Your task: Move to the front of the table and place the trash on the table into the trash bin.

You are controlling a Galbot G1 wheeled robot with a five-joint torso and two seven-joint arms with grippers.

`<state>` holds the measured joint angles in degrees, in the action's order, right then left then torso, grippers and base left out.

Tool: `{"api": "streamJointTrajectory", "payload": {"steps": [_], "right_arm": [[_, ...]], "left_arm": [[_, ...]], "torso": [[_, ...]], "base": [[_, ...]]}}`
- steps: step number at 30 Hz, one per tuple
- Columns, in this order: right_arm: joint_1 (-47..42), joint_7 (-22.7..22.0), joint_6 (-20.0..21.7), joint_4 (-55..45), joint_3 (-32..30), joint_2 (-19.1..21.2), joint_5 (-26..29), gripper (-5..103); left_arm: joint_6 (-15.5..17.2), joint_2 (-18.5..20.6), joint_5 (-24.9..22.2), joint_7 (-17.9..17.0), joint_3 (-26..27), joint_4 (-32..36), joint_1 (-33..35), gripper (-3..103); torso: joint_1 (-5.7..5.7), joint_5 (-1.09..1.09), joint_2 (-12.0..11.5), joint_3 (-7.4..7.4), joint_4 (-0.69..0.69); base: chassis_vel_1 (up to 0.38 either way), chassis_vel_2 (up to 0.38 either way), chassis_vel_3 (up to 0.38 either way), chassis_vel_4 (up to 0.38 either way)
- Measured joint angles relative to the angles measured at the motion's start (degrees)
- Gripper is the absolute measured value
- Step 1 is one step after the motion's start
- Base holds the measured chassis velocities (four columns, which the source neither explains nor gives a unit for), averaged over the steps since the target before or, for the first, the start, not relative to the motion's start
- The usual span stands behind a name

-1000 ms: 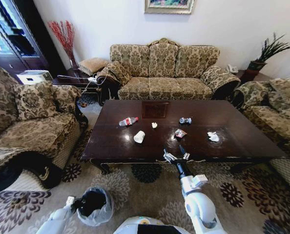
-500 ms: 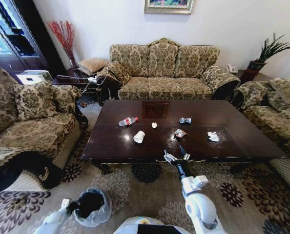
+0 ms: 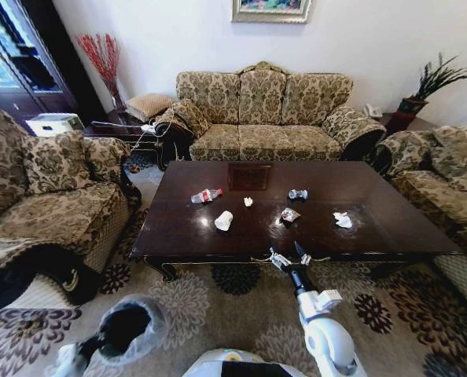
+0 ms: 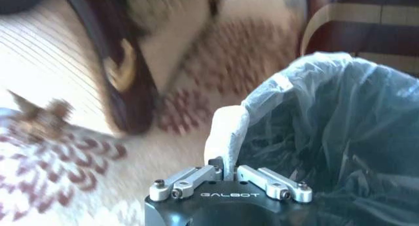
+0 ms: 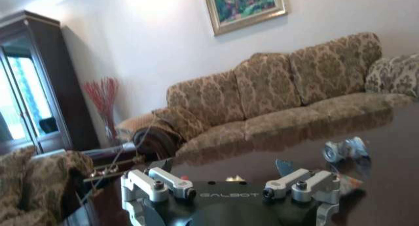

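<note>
The dark glossy table [image 3: 375, 228] carries the trash: a clear bottle with a red label [image 3: 207, 195], a white paper cup [image 3: 224, 221], a small scrap [image 3: 248, 202], a crumpled wrapper [image 3: 290, 214], a crushed clear piece [image 3: 298, 194] and a white tissue [image 3: 343, 221]. My right gripper [image 3: 288, 254] hangs open over the table's front edge, holding nothing. In the right wrist view the gripper [image 5: 222, 169] faces the sofa, with the crushed clear piece [image 5: 347, 148] off to the right. The trash bin [image 3: 127, 330] is at the lower left, and my left gripper [image 3: 100, 344] is shut on its bag-lined rim [image 4: 226, 138].
A patterned sofa [image 3: 265, 118] stands behind the table, with armchairs at the left [image 3: 53, 196] and right [image 3: 446, 181]. A dark square inlay [image 3: 249, 176] marks the table's far side. Patterned carpet [image 3: 233, 322] lies between me and the table.
My left arm has lifted the trash bin up and slightly leftward. The right gripper has shifted slightly to the right. The trash on the table has not moved.
</note>
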<state>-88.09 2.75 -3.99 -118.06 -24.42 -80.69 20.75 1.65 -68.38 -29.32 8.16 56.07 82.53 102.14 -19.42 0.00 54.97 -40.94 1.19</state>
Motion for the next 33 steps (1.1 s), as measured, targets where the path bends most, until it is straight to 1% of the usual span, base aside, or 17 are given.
{"api": "streamJointTrajectory", "payload": {"steps": [1, 3, 4, 9, 11, 13, 14, 17, 21, 23, 24, 26, 28, 30, 31, 32, 33], "right_arm": [[0.0, 0.0, 0.0, 0.0, 0.0, 0.0, 0.0, 100], [0.7, 0.1, -0.2, 0.4, 0.4, -0.2, -0.4, 100], [0.7, 0.1, -0.2, 0.4, 0.4, -0.2, -0.4, 100], [0.4, -0.4, -1.6, 0.5, -1.4, -0.9, -0.8, 100], [0.5, -0.7, -1.8, 0.6, -1.6, -0.8, -0.8, 100], [1.2, -1.2, -2.0, 1.2, -1.8, -0.6, -0.5, 100], [1.2, -1.2, -2.0, 1.2, -1.8, -0.6, -0.5, 100], [2.1, -1.3, -2.4, 2.2, -1.2, -1.2, -0.2, 100], [2.2, -1.3, -3.1, 2.7, -0.7, -1.8, -0.1, 100], [2.1, -1.1, -3.8, 3.0, -0.5, -2.2, -0.2, 100], [2.1, -1.1, -3.8, 3.0, -0.5, -2.2, -0.2, 100], [2.1, -0.8, -4.2, 3.7, -0.5, -2.4, -1.0, 100], [2.2, -0.6, -4.4, 4.0, -0.5, -2.4, -1.3, 100], [2.8, -0.1, -5.4, 6.3, -0.4, -2.4, -3.5, 100], [2.8, -0.1, -5.4, 6.3, -0.4, -2.4, -3.5, 100], [3.0, -0.1, -5.7, 7.3, -0.3, -2.3, -4.1, 100], [3.3, -0.2, -6.1, 8.6, -0.1, -2.0, -5.0, 100]], "left_arm": [[0.0, 0.0, 0.0, 0.0, 0.0, 0.0, 0.0, 0], [0.7, -3.8, -1.4, -1.5, 4.2, 8.4, 3.7, 0], [0.7, -3.8, -1.4, -1.5, 4.2, 8.4, 3.7, 0], [1.8, -7.3, -1.2, -4.1, 6.6, 20.4, 7.8, 0], [2.0, -7.6, -1.2, -4.4, 7.2, 22.4, 8.5, 0], [2.4, -8.1, -1.8, -5.1, 9.9, 28.2, 11.7, 0], [2.4, -8.1, -1.8, -5.1, 9.9, 28.2, 11.7, 0], [3.7, -7.8, -4.9, -6.2, 14.4, 33.8, 17.3, 0], [4.6, -7.1, -7.4, -7.1, 17.9, 36.9, 19.6, 0], [6.4, -6.0, -10.9, -7.9, 22.2, 40.7, 20.8, 0], [6.4, -6.0, -10.9, -7.9, 22.2, 40.7, 20.8, 0], [9.0, -3.5, -14.4, -8.9, 25.6, 44.1, 20.7, 0], [9.7, -2.6, -15.4, -9.2, 26.0, 44.7, 20.4, 0], [13.2, 2.5, -18.9, -11.0, 26.0, 47.0, 17.7, 0], [13.2, 2.5, -18.9, -11.0, 26.0, 47.0, 17.7, 0], [14.2, 4.4, -19.8, -11.5, 25.7, 47.4, 17.0, 0], [15.9, 8.9, -22.0, -12.4, 24.9, 47.8, 15.2, 0]], "torso": [[0.00, 0.00, 0.0, 0.00, 0.00], [0.00, 0.04, 0.0, 0.00, -0.02], [0.00, 0.04, 0.0, 0.00, -0.02], [0.00, -0.06, 0.0, 0.00, -0.03], [0.00, -0.07, 0.0, 0.00, -0.06], [-0.01, 0.05, 0.0, 0.00, -0.06], [-0.01, 0.05, 0.0, 0.00, -0.06], [-0.01, -0.01, 0.0, -0.01, -0.01], [-0.01, -0.02, 0.0, -0.01, -0.01], [-0.01, -0.02, 0.0, 0.00, -0.02], [-0.01, -0.02, 0.0, 0.00, -0.02], [-0.01, 0.03, 0.0, -0.01, -0.01], [-0.01, 0.03, 0.0, -0.01, -0.01], [-0.01, -0.04, 0.0, -0.01, -0.02], [-0.01, -0.04, 0.0, -0.01, -0.02], [-0.01, -0.04, 0.0, -0.01, -0.02], [-0.01, -0.01, 0.0, -0.01, -0.04]], "base": [[0.000, 0.000, 0.000, 0.000], [0.000, 0.000, 0.000, 0.000], [0.000, 0.000, 0.000, 0.000], [0.000, 0.000, 0.000, 0.000], [0.000, 0.000, 0.000, 0.000], [0.000, 0.000, 0.000, 0.000], [0.000, 0.000, 0.000, 0.000], [0.000, 0.000, 0.000, 0.000], [0.000, 0.000, 0.000, 0.000], [0.000, 0.000, 0.000, 0.000], [0.000, 0.000, 0.000, 0.000], [0.000, 0.000, 0.000, 0.000], [0.000, 0.000, 0.000, 0.000], [0.000, 0.000, 0.000, 0.000], [0.000, 0.000, 0.000, 0.000], [0.000, 0.000, 0.000, 0.000], [0.000, 0.000, 0.000, 0.000]]}}
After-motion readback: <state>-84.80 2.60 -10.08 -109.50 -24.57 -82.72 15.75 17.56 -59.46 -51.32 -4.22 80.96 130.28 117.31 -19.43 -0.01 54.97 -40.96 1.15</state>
